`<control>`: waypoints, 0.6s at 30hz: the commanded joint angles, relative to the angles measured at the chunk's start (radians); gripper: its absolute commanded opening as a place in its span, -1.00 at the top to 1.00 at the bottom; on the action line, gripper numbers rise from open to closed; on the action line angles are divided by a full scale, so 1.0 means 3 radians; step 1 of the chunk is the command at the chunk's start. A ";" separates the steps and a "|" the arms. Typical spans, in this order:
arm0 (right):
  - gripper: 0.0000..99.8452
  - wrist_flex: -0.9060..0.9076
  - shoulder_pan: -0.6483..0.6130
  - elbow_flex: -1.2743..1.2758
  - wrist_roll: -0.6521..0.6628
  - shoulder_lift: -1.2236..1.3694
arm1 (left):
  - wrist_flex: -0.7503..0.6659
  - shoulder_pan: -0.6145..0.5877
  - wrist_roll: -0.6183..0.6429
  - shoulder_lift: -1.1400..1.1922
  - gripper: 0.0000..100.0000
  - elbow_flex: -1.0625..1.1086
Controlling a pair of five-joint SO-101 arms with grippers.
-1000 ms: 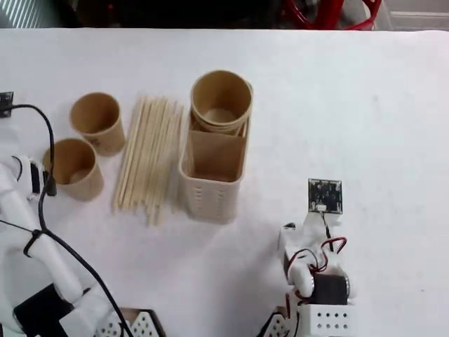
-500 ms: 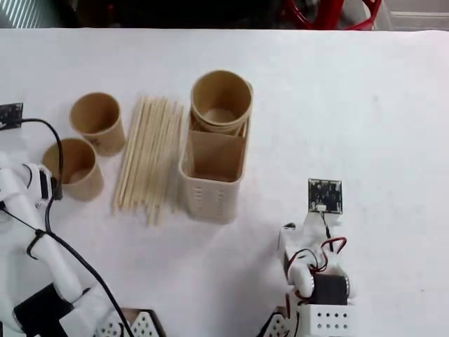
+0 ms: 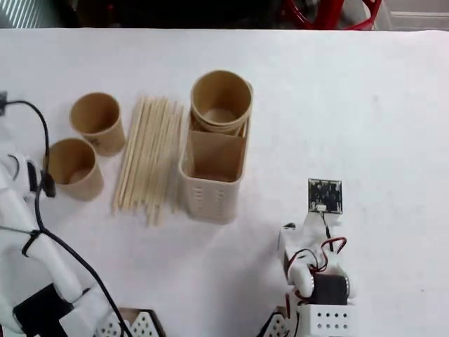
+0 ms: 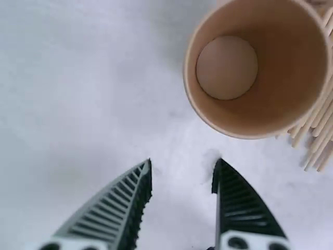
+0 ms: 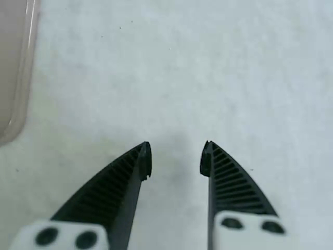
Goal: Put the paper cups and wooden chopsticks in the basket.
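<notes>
Two brown paper cups stand at the table's left, one farther back (image 3: 97, 119) and one nearer (image 3: 74, 167). Beside them lies a bundle of wooden chopsticks (image 3: 147, 160). The beige basket (image 3: 210, 196) stands right of the chopsticks, with stacked paper cups (image 3: 221, 102) in its far compartment. My left arm (image 3: 17, 189) is at the left edge by the nearer cup. My left gripper (image 4: 182, 169) is open just short of a cup (image 4: 257, 65), apart from it, with chopstick ends (image 4: 317, 140) beyond. My right gripper (image 5: 176, 156) is open over bare table.
The right arm (image 3: 312, 270) sits near the front edge, right of the basket, its camera board (image 3: 325, 195) facing up. The basket's wall (image 5: 15, 67) shows off to one side of the right gripper. White tabletop stretches to the right and back.
My left arm swung a little toward the nearer cup, then back to the left. The right arm, cups, chopsticks and basket have not moved.
</notes>
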 commanded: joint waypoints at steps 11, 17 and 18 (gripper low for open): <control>0.68 0.0023 -0.0013 0.0031 0.0026 -0.0028 | -0.1171 0.0442 0.0522 -0.0013 0.60 0.0389; 0.68 0.0023 -0.0013 0.0031 0.0026 -0.0028 | -0.1867 0.0478 0.0573 -0.0013 0.61 0.1151; 0.68 0.0023 -0.0013 0.0031 0.0026 -0.0028 | -0.1928 0.0478 0.0568 -0.0013 0.61 0.1222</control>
